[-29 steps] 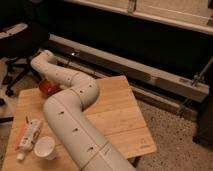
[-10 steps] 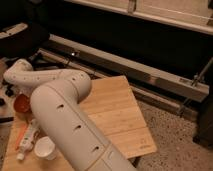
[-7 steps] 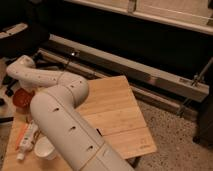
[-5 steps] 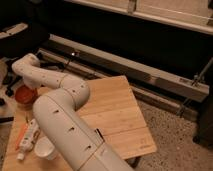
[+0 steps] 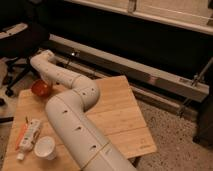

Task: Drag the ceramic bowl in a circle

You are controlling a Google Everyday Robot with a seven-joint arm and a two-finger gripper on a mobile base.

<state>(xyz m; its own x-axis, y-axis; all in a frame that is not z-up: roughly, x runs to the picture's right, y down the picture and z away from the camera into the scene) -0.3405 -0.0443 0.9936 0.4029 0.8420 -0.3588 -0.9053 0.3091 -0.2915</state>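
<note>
The ceramic bowl (image 5: 41, 89), small, round and glossy orange-red, sits on the far left part of the wooden table (image 5: 122, 117). My white arm rises from the bottom of the view, bends over the table's middle and reaches left to the bowl. The gripper (image 5: 46, 80) is at the end of the arm, right at the bowl's far right rim, mostly hidden behind the wrist.
A white cup (image 5: 45, 147) stands near the table's front left corner. Beside it lie a white tube (image 5: 30, 136) and an orange pen (image 5: 21, 136). A dark office chair (image 5: 15, 45) is at the far left, and a metal rail (image 5: 150, 75) runs behind the table.
Over the last second the bowl has slid to the right and slightly away from the table's left edge, with the wrist and gripper moving along with it.
</note>
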